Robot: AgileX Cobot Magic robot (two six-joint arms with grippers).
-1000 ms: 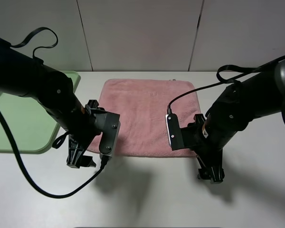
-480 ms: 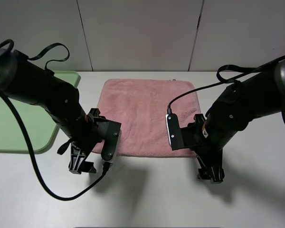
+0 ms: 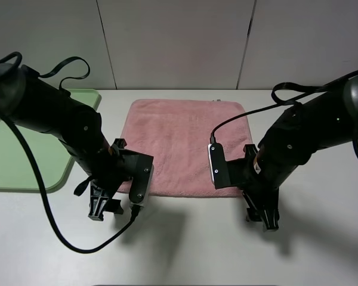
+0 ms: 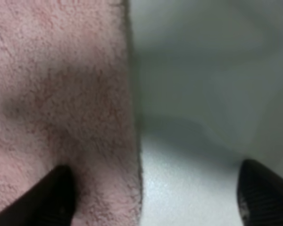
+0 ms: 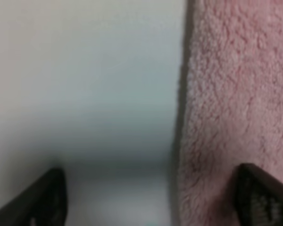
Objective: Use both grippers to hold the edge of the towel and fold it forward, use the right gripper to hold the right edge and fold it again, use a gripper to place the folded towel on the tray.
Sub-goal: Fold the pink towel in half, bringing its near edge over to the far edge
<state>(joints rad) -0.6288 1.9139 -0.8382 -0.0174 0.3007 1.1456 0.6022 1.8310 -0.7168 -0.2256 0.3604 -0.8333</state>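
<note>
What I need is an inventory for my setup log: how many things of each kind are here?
Pink towel: 1
Green tray: 1
Black grippers: 2, the left gripper and the right gripper
Total: 4

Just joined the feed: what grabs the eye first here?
A pink towel lies flat and unfolded in the middle. The left claw and right claw reach down at its near corners, each open astride the hem. A green tray sits left of the towel.
</note>
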